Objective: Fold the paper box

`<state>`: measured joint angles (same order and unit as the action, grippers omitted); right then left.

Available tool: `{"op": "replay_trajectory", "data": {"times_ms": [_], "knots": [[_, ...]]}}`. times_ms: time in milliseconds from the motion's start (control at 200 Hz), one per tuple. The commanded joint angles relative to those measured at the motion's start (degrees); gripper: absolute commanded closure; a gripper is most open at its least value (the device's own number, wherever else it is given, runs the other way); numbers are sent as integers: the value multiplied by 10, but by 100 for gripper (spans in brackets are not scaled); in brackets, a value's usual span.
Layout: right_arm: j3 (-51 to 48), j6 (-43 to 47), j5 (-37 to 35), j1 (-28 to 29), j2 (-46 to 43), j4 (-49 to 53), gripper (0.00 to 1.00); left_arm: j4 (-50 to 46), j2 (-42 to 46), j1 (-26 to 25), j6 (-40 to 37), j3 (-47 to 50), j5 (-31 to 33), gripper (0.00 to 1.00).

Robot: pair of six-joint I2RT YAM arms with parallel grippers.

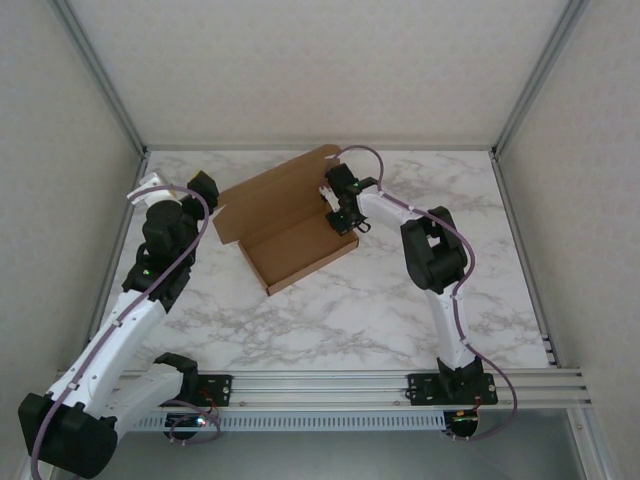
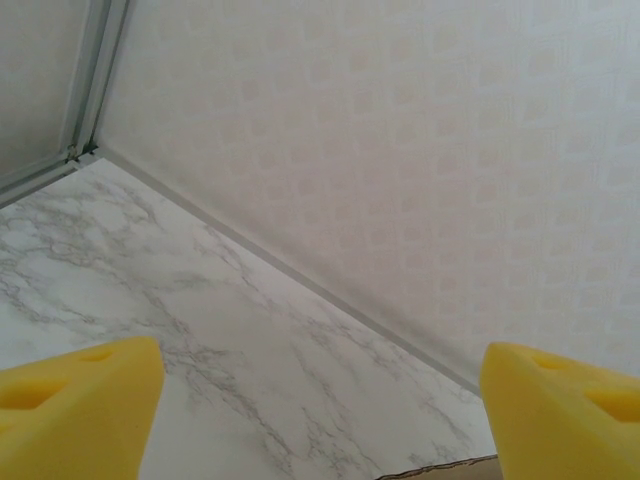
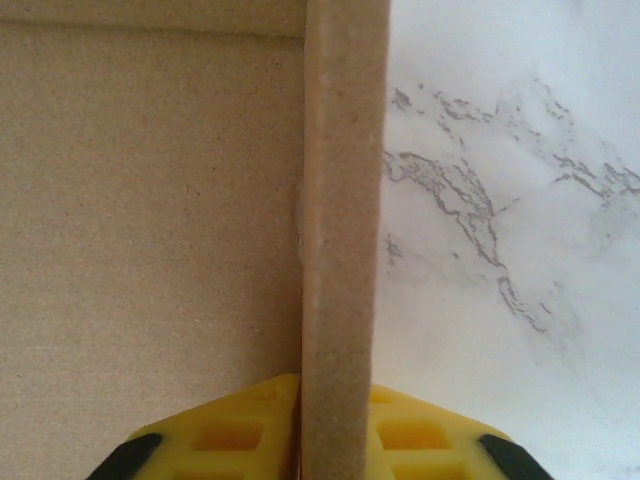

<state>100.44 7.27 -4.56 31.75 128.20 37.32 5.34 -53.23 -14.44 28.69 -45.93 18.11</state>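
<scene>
You have the left gripper (image 2: 320, 385) with its yellow fingers (image 2: 75, 400) spread wide above the marble table (image 2: 200, 320), a patterned wall (image 2: 400, 150) beyond, and a sliver of the paper box (image 2: 445, 468) at the bottom edge.

The paper box (image 1: 290, 225) lies on the table (image 1: 400, 300), toward its 12 o'clock edge. The right gripper (image 1: 341, 217) sits at the box's 3 o'clock wall, with that wall between its fingers (image 3: 240, 425). The left gripper (image 1: 207, 186) hangs at the box's 9 o'clock, near the lid's corner.

Overhead rear view, left wrist facing wall (image 2: 400, 150), right wrist tight on paper box (image 3: 340, 200)
</scene>
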Motion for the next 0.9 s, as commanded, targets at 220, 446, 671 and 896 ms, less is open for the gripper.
{"op": "replay_trajectory", "data": {"times_ms": [220,446,671,896], "knots": [[15,24,-127,17,0,36,96,9,9,-8,-5,10,19,16],[16,22,-226,29,-1,46,95,9,8,-8,-5,9,21,16],[-10,-15,-191,28,-12,28,86,10,8,-8,-6,11,23,16],[-90,-94,-19,10,-84,-21,67,24,6,-7,-5,23,11,16]]}}
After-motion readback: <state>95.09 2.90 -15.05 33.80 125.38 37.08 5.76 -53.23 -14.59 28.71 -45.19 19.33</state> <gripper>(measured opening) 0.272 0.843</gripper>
